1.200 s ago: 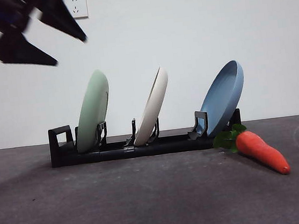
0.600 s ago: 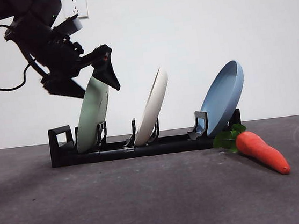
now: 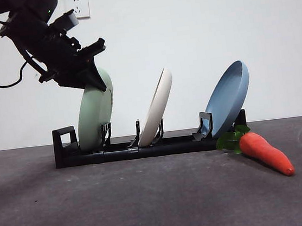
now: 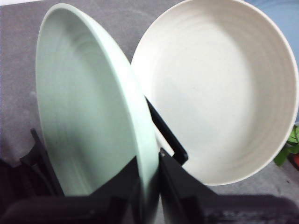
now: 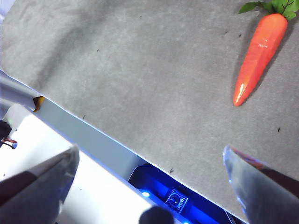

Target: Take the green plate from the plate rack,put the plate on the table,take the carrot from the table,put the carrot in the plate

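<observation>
The green plate [image 3: 94, 119] stands in the leftmost slot of the black plate rack [image 3: 128, 148]. My left gripper [image 3: 97, 78] comes down from the upper left and is shut on the plate's top rim. In the left wrist view its two jaws press either side of the green plate [image 4: 84, 116] edge, at the left gripper [image 4: 149, 189]. The carrot [image 3: 264, 152] lies on the table [image 3: 150, 206] at the rack's right end, leaves toward the rack. My right gripper [image 5: 149, 186] hangs open high over the table, with the carrot [image 5: 259, 51] well away from it.
A cream-white plate [image 3: 157, 109] leans in the middle slot, close beside the green one, and a blue plate [image 3: 228, 98] leans in the right slot. The table edge and the robot base show in the right wrist view.
The left gripper came down from the upper left and closed on the green plate's rim. The plate now stands more upright, and the rack has shifted slightly to the right.
</observation>
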`<action>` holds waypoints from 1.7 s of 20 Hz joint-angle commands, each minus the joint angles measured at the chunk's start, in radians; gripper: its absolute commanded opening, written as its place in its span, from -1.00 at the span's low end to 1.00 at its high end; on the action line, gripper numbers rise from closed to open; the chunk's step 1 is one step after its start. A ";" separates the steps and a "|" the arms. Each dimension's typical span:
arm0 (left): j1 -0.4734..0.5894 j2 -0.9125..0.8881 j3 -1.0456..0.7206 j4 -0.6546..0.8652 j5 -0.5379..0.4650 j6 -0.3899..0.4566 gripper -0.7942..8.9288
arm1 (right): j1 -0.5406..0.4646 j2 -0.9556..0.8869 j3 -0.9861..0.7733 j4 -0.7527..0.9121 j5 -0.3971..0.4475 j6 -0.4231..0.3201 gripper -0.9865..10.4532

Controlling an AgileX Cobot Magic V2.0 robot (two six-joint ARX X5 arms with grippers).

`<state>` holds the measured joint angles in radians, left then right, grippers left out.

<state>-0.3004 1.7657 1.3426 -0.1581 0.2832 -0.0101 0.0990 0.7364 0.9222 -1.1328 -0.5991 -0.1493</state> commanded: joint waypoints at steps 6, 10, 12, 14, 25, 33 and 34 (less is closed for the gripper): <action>-0.012 -0.234 0.001 -0.058 0.037 0.014 -0.85 | 0.002 0.000 0.003 0.003 0.002 0.002 0.20; -0.039 -0.426 0.001 -0.253 0.026 0.118 -0.85 | 0.002 -0.001 0.003 0.003 0.002 0.002 0.20; -0.099 -0.517 0.001 -0.383 -0.079 0.227 -0.85 | 0.002 0.000 0.003 0.003 0.002 0.002 0.20; -0.203 -0.574 0.001 -0.477 -0.240 0.330 -0.85 | 0.002 0.003 0.003 0.010 0.002 0.002 0.20; -0.726 -0.472 -0.275 -0.488 -0.706 0.403 -0.85 | 0.002 0.003 0.003 0.028 0.002 0.002 0.20; -0.832 -0.155 -0.387 -0.251 -0.852 0.491 -0.85 | 0.002 0.003 0.003 0.028 0.002 0.003 0.20; -0.832 -0.121 -0.387 -0.229 -0.900 0.478 -0.85 | 0.002 0.003 0.003 0.028 0.002 0.003 0.20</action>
<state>-1.1297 1.6444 0.9607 -0.3992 -0.5991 0.4633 0.0990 0.7403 0.9222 -1.1099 -0.5991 -0.1493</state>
